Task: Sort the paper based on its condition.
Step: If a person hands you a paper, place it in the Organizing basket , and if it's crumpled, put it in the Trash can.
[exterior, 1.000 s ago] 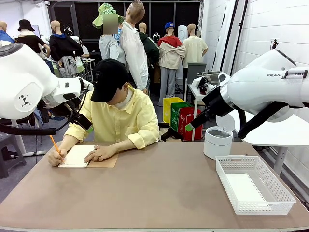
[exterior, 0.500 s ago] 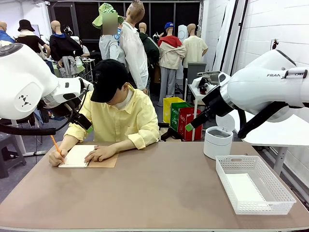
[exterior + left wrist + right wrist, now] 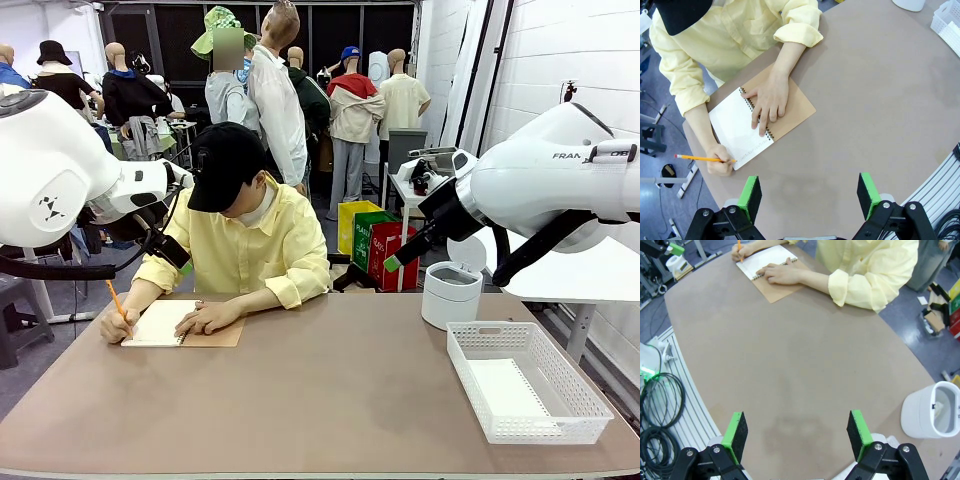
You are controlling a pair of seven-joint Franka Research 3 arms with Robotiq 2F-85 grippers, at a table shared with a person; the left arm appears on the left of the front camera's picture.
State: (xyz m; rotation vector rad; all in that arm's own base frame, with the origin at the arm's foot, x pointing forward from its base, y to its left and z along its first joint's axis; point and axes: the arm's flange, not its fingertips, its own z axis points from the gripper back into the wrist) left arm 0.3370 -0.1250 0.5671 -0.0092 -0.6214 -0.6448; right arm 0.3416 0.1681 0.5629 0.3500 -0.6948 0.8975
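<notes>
A sheet of paper lies flat in the white basket at the table's right. At the far left a person writes with a pencil on the open white page of a spiral notebook with a brown cover, one hand pressing on it. My left gripper hangs open high above the table, near the notebook, with nothing between its green pads. High over the table's right half, my right gripper is also open and holds nothing.
A white round bin stands at the back right, behind the basket; something white lies inside it. The brown table top is bare across its middle and front. Cables and an aluminium rail run beside the table's near edge.
</notes>
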